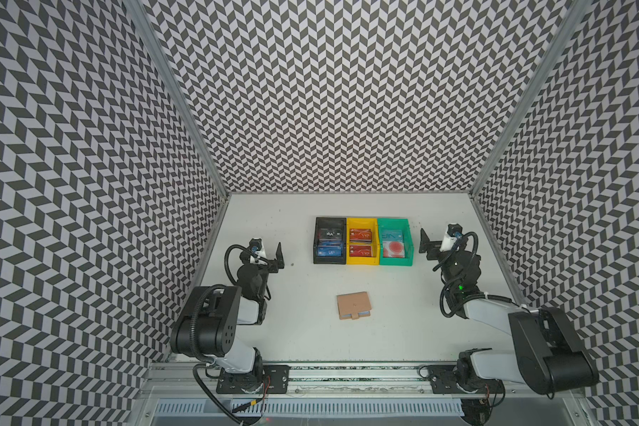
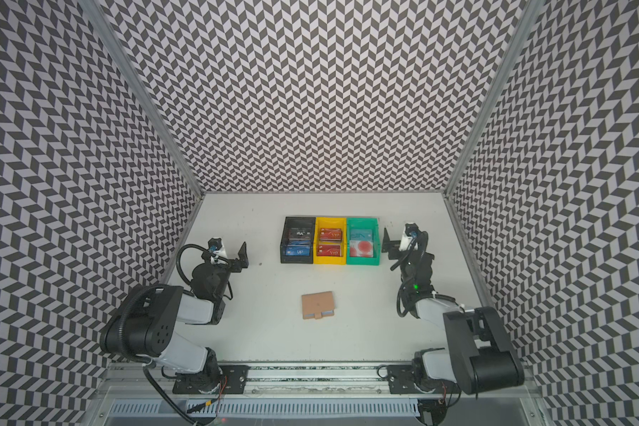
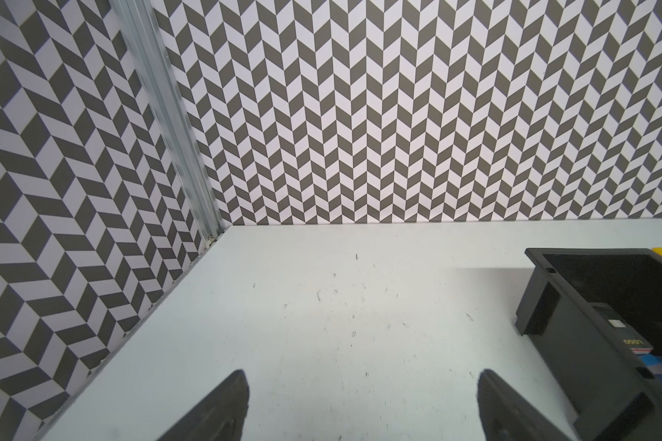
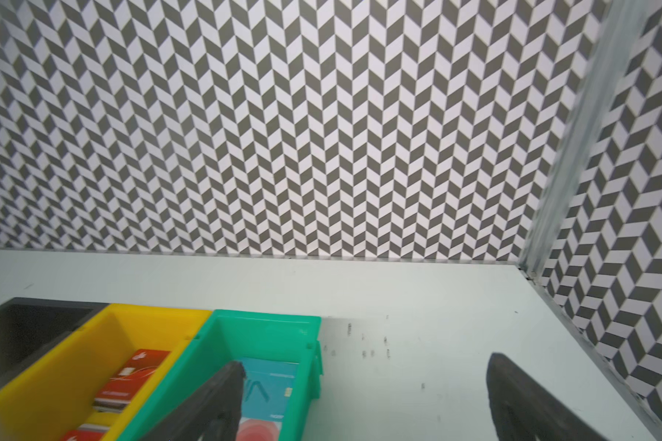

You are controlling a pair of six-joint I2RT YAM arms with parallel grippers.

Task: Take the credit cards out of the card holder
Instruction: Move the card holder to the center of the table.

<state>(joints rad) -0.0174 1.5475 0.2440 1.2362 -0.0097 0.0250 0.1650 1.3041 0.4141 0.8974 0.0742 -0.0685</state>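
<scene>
The closed tan card holder (image 1: 353, 305) lay flat on the white counter (image 1: 310, 343), between the two arms. Credit cards (image 1: 360, 235) sat in black, yellow and green bins (image 1: 362, 221) behind it. The left claw (image 3: 360, 382) and right claw (image 4: 364, 366) both gaped open, empty.

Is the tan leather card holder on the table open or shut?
Shut: the tan leather booklet card holder lies flat, only its cover, tab and a pale inner edge showing.

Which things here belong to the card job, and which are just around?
Job: card holder, closed, on the table; cards, several showing.
Around: black bin, yellow bin, green bin, each holding cards.
</scene>
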